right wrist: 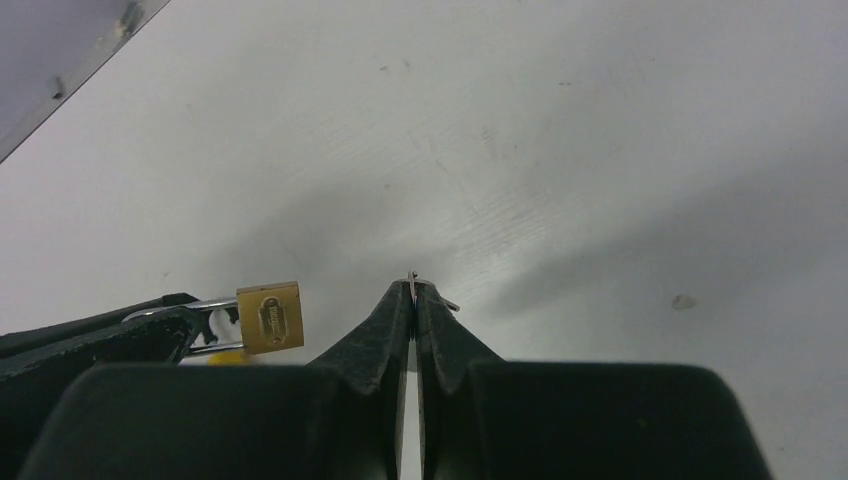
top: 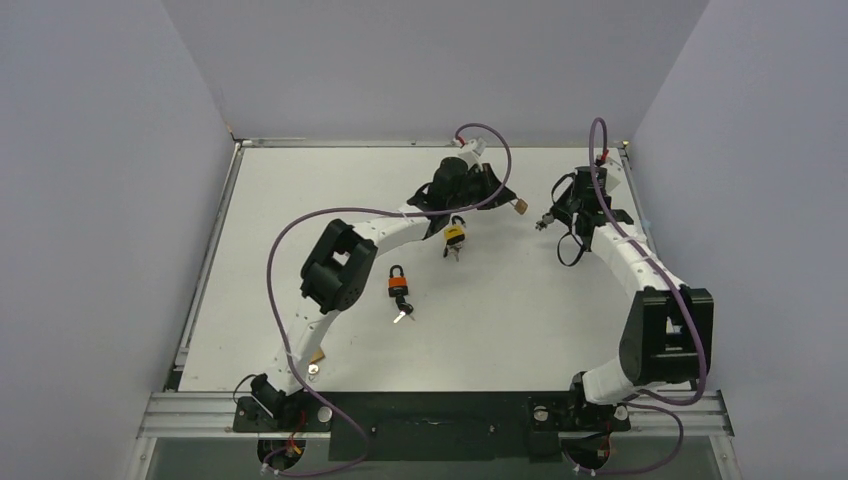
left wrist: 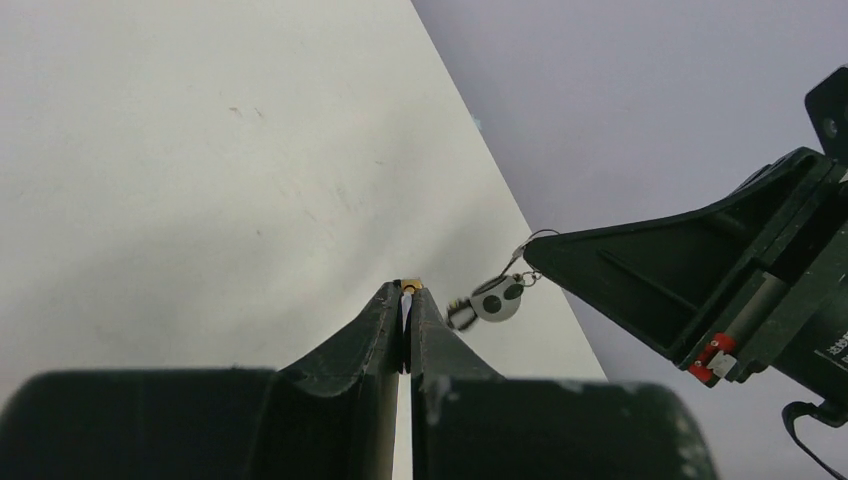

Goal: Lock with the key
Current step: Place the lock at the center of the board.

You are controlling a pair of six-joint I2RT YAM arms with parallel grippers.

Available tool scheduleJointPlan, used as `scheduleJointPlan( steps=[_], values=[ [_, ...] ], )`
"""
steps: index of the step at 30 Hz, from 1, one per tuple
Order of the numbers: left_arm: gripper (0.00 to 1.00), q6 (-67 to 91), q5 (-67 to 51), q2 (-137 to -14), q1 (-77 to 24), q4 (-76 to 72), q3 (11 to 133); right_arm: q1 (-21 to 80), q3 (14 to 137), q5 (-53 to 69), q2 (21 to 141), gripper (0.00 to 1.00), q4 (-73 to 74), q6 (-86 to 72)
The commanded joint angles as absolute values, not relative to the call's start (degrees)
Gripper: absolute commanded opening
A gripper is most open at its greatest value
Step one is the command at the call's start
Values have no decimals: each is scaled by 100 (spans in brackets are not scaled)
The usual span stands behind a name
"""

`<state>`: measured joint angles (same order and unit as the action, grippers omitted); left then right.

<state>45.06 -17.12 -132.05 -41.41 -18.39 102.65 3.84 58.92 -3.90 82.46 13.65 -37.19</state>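
Clamped in closed left gripper (left wrist: 407,292): brass padlock (right wrist: 268,317). Pinched in closed right gripper (right wrist: 413,290): key ring (left wrist: 521,250), key (left wrist: 495,298) dangling off its tips, just beside left gripper's tips.

The desk (top: 560,320) is a white, matt sheet, smooth apart from faint scratches and scuffs. A bare metal rail (top: 440,408) runs along its near edge. The left gripper (left wrist: 406,300) and right gripper (right wrist: 413,295) are black plastic, matt and slightly grainy. The small padlock (right wrist: 269,317) has a brushed brass body and a shiny steel shackle. The key (left wrist: 495,298) looks glossy, on a thin wire ring. The orange padlock (top: 399,284) and yellow padlock (top: 455,236) have coloured plastic jackets. The cables (top: 285,240) have smooth purple sheaths.
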Motion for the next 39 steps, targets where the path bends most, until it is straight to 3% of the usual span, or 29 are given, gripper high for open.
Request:
scheduleJointPlan(
  steps=[1, 10, 17, 20, 23, 27, 31, 39],
  values=[
    [0, 4995, -1737, -14239, -4103, -2461, 11561, 35, 6507, -191, 8974, 0, 906, -3918],
    [0, 5666, -1409, -16334, -4099, -1685, 14262, -142, 7443, -54, 10372, 0, 1091, -3965],
    [1, 5856, -992, -16554, -4075, -1651, 14254, -93, 8067, 54, 11050, 0, 1442, -3854],
    [12, 5901, -897, -16538, -4062, -1652, 14189, -73, 8181, 115, 11232, 0, 1485, -3862],
    [33, 5909, -884, -16489, -4039, -1666, 14186, -38, 8293, 130, 11303, 0, 1510, -3828],
    [51, 5871, -1012, -16362, -3987, -1680, 14155, -35, 8568, 139, 11456, 0, 1679, -3707],
    [56, 5783, -1148, -16036, -3883, -1820, 13832, 127, 8786, 237, 11618, 0, 1789, -3623],
    [57, 5370, -1388, -14980, -3686, -2008, 13074, 254, 9328, 283, 12075, 0, 2015, -3473]
  ],
)
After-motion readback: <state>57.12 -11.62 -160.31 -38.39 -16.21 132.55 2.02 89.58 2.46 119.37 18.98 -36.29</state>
